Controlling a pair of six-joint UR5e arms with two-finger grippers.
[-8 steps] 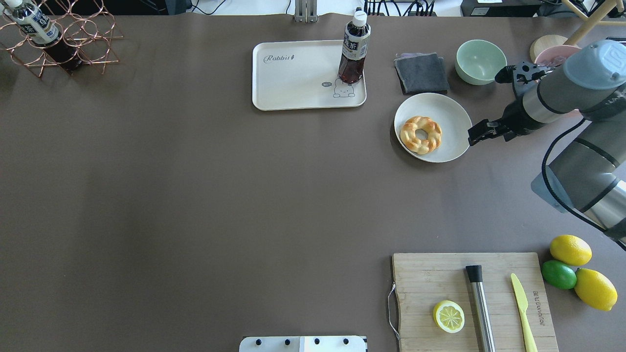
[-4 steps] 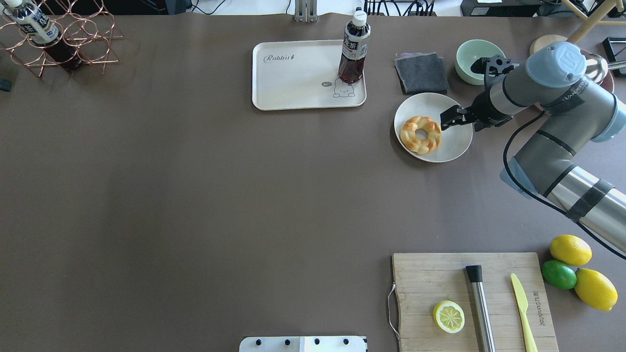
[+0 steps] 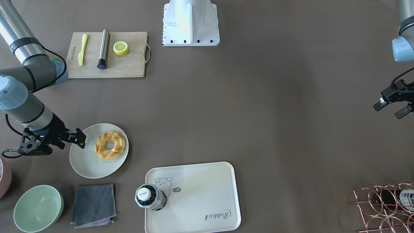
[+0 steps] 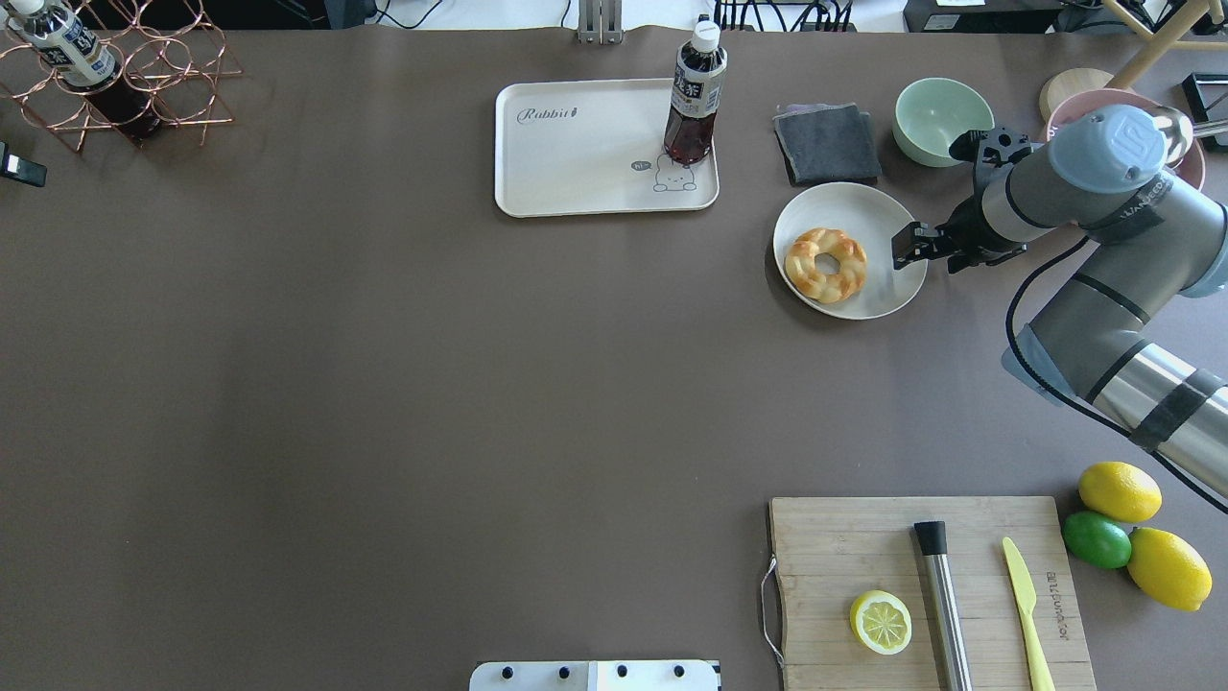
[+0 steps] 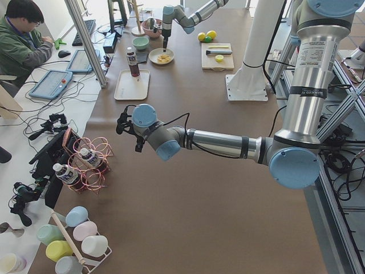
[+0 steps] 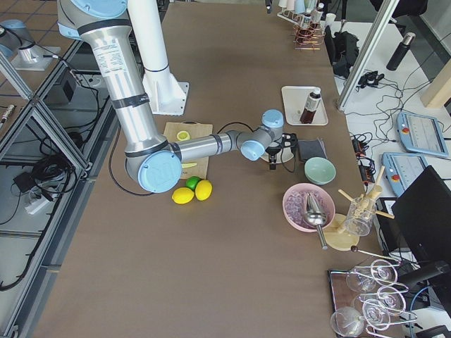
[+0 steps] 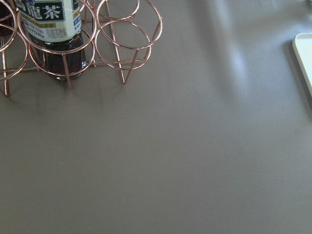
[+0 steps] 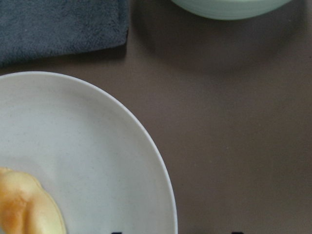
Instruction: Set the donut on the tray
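The golden-brown braided donut (image 4: 825, 264) lies on the left part of a round off-white plate (image 4: 863, 206); it also shows in the front view (image 3: 110, 145) and at the lower left of the right wrist view (image 8: 29, 204). The cream tray (image 4: 576, 163) with the bear drawing and "Rabbit" script lies left of the plate. My right gripper (image 4: 907, 247) hovers over the plate's right rim, a little right of the donut, open and empty. My left gripper (image 3: 391, 109) is open and empty, far off near the bottle rack.
A tea bottle (image 4: 696, 96) stands on the tray's right corner by the bear. A grey cloth (image 4: 827, 142) and a green bowl (image 4: 942, 120) lie behind the plate. A cutting board (image 4: 844, 547) with a lemon half, a knife and a steel rod is near me. A copper rack (image 4: 144, 77) stands far left.
My right gripper swung left over the plate almost to the donut, then drew back a little to the plate's right rim. The donut has not moved.
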